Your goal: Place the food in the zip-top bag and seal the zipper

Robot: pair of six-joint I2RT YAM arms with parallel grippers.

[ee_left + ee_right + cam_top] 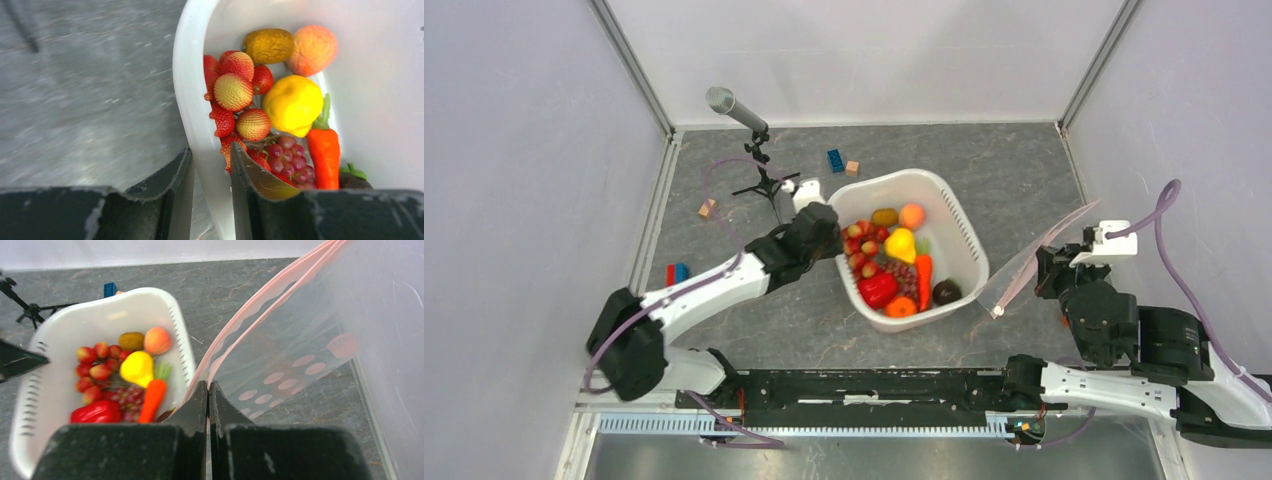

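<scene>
The food lies in a white basin: yellow fruit, carrot, red pepper, grapes, small red fruits and an orange. My left gripper stands over the basin's left rim. In the left wrist view the left gripper has one finger outside and one inside the basin wall, closed on it. My right gripper is shut on the zip-top bag and holds it up right of the basin. The right wrist view shows the right gripper pinching the pink zipper, with the dotted bag behind.
A microphone on a small tripod stands at the back left. A blue block and a wooden block lie behind the basin. Another wooden block and red and blue blocks lie at the left. Walls enclose the table.
</scene>
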